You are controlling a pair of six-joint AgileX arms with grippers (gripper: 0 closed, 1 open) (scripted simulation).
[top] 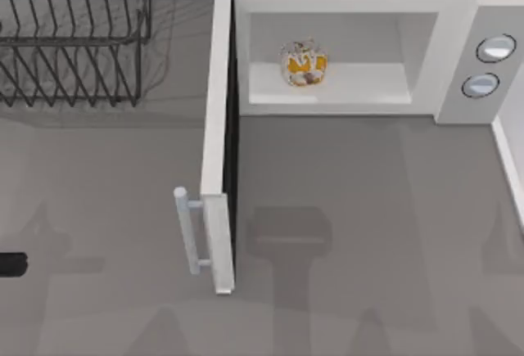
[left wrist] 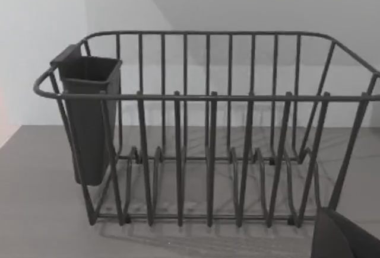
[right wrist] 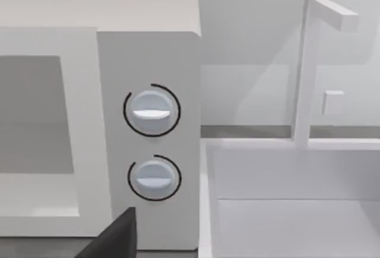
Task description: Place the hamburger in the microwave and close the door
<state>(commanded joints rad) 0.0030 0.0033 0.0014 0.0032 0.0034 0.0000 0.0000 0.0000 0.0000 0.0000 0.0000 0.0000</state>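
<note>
The hamburger lies on the floor of the microwave's pale cavity, left of its middle. The door stands wide open, swung out toward the table's front at the cavity's left side. Its bar handle faces left. My left gripper is a dark stub at the table's left edge, well apart from the handle; a dark part of it sits before the wire rack. In the right wrist view a dark part of my right gripper faces the microwave and its two knobs.
A black wire rack with a dark cup hung on its end stands at the back left. A white tray-like frame adjoins the microwave's right side, its edge running along the table's right.
</note>
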